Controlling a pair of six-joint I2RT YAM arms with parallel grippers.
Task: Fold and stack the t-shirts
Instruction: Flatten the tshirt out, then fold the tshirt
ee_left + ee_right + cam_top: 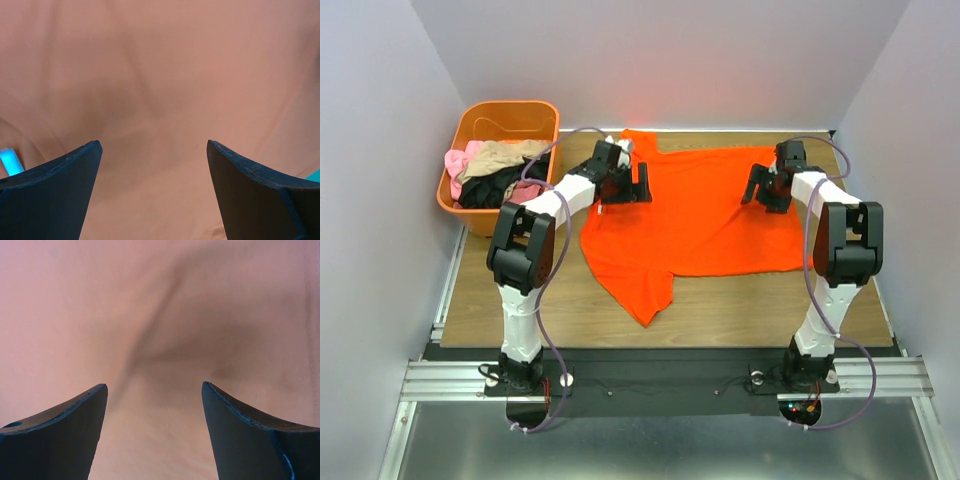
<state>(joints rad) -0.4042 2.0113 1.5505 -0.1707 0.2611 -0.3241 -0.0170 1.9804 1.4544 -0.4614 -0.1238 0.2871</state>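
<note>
1. Top external view: my orange tee (710, 215) lies spread on the table (750, 310), its long axis left to right, sleeves at the left end, hem pointing right.
2. My left gripper (638, 185) hovers over its left part, fingers apart, grasping nothing.
3. My right gripper (757, 187) is likewise spread, over its right part.

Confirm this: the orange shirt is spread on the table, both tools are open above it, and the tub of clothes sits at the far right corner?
Only the corner is wrong: the top external view shows the tub at the far left corner. The rest holds.
</note>
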